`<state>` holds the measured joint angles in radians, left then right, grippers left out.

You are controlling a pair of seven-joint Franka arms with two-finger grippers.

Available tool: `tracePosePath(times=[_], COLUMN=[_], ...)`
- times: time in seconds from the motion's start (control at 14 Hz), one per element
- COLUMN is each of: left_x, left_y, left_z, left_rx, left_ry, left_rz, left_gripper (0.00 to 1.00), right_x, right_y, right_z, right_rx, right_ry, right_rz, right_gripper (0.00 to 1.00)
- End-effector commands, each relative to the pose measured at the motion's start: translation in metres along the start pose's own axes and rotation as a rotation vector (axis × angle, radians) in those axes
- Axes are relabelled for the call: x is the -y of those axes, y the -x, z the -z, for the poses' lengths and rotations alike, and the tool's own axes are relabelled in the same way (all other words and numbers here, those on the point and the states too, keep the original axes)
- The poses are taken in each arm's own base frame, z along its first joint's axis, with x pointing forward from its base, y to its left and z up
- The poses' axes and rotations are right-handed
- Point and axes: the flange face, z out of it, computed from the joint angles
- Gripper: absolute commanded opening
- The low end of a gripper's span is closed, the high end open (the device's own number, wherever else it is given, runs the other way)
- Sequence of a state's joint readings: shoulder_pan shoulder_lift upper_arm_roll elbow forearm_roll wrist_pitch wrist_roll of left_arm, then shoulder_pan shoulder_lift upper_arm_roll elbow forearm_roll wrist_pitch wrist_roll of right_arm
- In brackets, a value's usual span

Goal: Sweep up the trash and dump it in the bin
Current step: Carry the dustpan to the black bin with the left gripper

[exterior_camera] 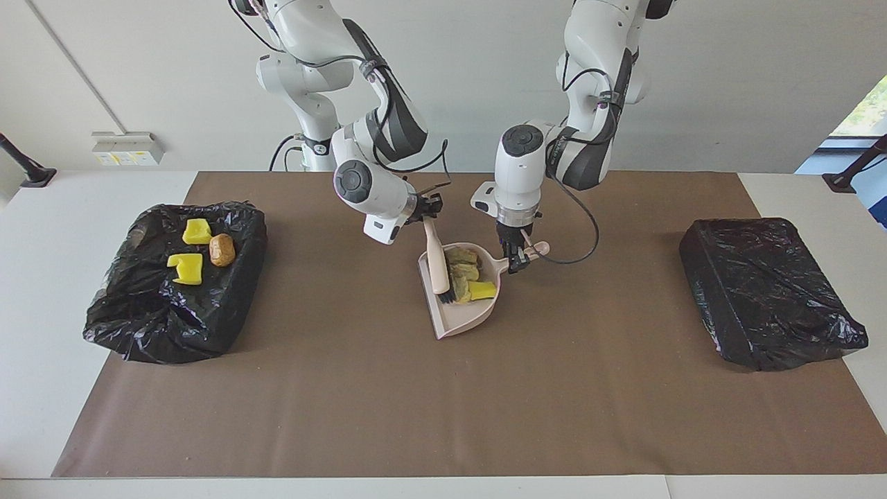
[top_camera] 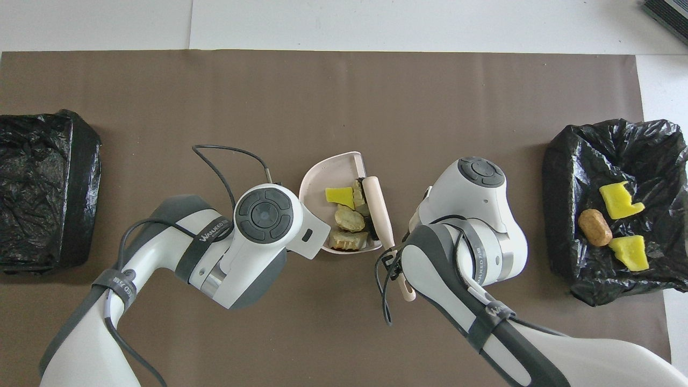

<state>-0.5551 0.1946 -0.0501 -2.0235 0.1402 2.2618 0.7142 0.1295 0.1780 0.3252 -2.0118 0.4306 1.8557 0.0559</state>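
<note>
The pink dustpan (exterior_camera: 461,315) (top_camera: 317,177) lies mid-table with its mouth toward the right arm's end. My left gripper (exterior_camera: 515,262) is shut on its handle. My right gripper (exterior_camera: 429,211) is shut on the beige brush (exterior_camera: 435,256) (top_camera: 378,207), whose black bristles rest in the pan's mouth. Trash in the pan: a yellow chunk (exterior_camera: 481,290) (top_camera: 339,195), two tan lumps (exterior_camera: 463,258) (top_camera: 349,217) and a greenish scrap (top_camera: 359,191) against the bristles. The open black-lined bin (exterior_camera: 138,312) (top_camera: 613,156) holds two yellow chunks (exterior_camera: 197,231) (exterior_camera: 186,268) and a brown lump (exterior_camera: 222,249).
A second bin wrapped in black plastic (exterior_camera: 769,291) (top_camera: 37,188) stands at the left arm's end of the table. A brown mat (exterior_camera: 443,416) covers the table under everything. A cable loops from the left wrist over the mat beside the dustpan handle.
</note>
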Motion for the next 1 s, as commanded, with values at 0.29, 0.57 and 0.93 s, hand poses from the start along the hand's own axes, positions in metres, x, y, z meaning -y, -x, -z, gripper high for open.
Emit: tracePosePath(times=[0.29,0.57,0.93], left_x=[0.024,0.054,0.094], left_y=[0.045,0.120,0.266], left_z=[0.015,0.053,0.104], left_rx=[0.043,0.075,-0.008], left_ry=[0.018,0.049,0.095], left_rz=[-0.148,-0.180,-0.206], left_gripper=[0.00,0.00,0.00], right_x=[0.028,0.054,0.065], right_y=[0.033,0.057,0.095], right_z=[0.003,-0.021,-0.076], right_rx=[-0.002,-0.011,0.073], right_ry=[0.238,0.246,0.185], right_rz=[-0.078,-0.327,-0.300], right_gripper=[0.00,0.00,0.00])
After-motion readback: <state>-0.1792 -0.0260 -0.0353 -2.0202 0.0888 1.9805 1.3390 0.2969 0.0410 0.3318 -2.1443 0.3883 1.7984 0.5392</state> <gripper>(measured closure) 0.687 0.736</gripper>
